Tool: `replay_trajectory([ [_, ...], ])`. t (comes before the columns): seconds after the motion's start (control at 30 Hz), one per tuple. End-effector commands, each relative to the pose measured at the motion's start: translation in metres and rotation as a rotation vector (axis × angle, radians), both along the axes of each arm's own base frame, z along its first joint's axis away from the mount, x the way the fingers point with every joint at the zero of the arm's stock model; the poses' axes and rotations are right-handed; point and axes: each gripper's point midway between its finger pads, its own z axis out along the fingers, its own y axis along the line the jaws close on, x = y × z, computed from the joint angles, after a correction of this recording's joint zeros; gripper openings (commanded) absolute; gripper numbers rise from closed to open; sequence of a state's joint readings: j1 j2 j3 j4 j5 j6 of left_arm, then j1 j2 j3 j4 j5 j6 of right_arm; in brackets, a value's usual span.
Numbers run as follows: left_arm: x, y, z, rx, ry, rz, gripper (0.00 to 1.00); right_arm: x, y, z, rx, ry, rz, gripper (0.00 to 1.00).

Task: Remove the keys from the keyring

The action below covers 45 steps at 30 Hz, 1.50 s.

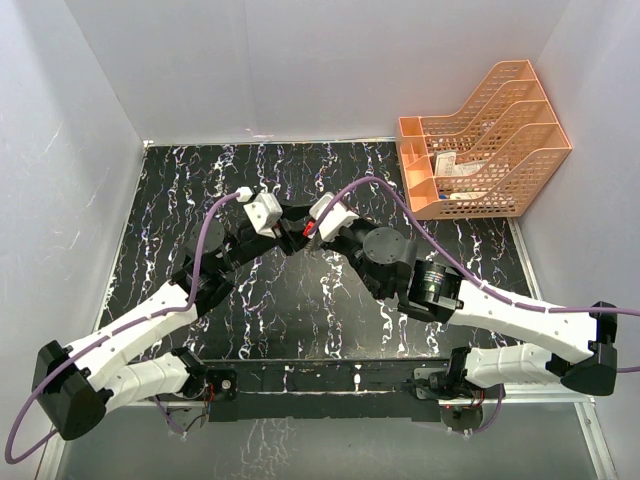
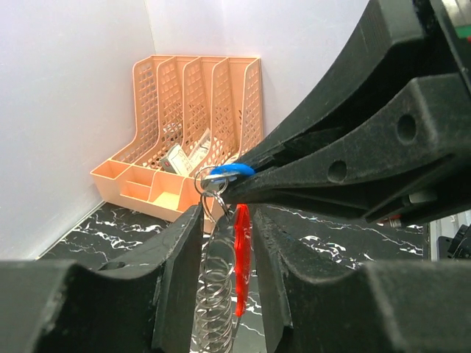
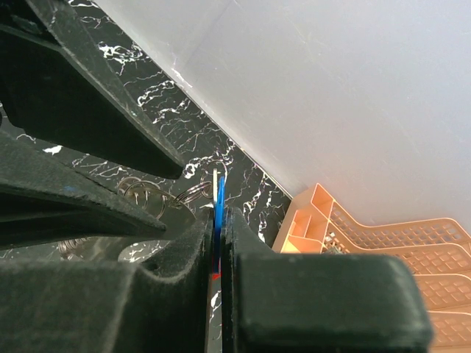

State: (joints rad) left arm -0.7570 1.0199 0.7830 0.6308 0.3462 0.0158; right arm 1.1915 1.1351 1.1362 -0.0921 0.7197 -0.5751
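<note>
Both grippers meet above the middle of the black marbled table. My right gripper [image 1: 313,228] is shut on the blue head of the small key [image 3: 219,200], seen edge-on between its pads. In the left wrist view the blue key [image 2: 229,171] is pinched at the tips of the right gripper's fingers [image 2: 331,173]. Below it hang linked silver rings [image 2: 215,294] and the flat red part of the keyring [image 2: 241,257], both between the fingers of my left gripper [image 2: 224,246]. The left gripper [image 1: 293,232] is partly open around them. A red speck [image 1: 305,229] shows between the two grippers.
An orange mesh file rack [image 1: 480,140] stands at the table's back right corner, also in the left wrist view [image 2: 184,147] and the right wrist view [image 3: 368,243]. White walls enclose the table on three sides.
</note>
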Motion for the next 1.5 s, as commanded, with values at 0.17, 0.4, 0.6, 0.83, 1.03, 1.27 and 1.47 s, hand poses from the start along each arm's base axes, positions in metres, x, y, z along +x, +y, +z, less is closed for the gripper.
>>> replay_trajectory([
  [0.17, -0.007, -0.005, 0.019, -0.051, -0.043, -0.043, 0.26, -0.003, -0.006, 0.024, 0.097, -0.043, -0.013, 0.00],
  [0.4, -0.007, -0.007, 0.013, -0.041, -0.030, -0.052, 0.24, -0.002, -0.006, 0.024, 0.098, -0.045, -0.014, 0.00],
  [0.6, -0.011, 0.008, 0.025, -0.057, -0.076, -0.004, 0.35, -0.003, -0.008, 0.026, 0.101, -0.048, -0.015, 0.00],
  [0.83, -0.001, 0.035, 0.041, -0.061, -0.127, 0.147, 0.42, -0.005, -0.008, 0.026, 0.100, -0.049, -0.008, 0.00],
  [1.03, 0.007, 0.037, 0.041, -0.042, -0.125, 0.189, 0.41, -0.004, -0.007, 0.033, -0.019, -0.079, -0.013, 0.00],
  [1.27, 0.021, 0.059, 0.038, -0.070, -0.099, 0.328, 0.41, -0.027, 0.002, 0.080, -0.001, -0.111, 0.179, 0.00],
  [1.47, 0.011, 0.064, 0.052, -0.085, -0.138, 0.315, 0.41, -0.075, 0.013, 0.115, 0.021, -0.057, 0.495, 0.00],
])
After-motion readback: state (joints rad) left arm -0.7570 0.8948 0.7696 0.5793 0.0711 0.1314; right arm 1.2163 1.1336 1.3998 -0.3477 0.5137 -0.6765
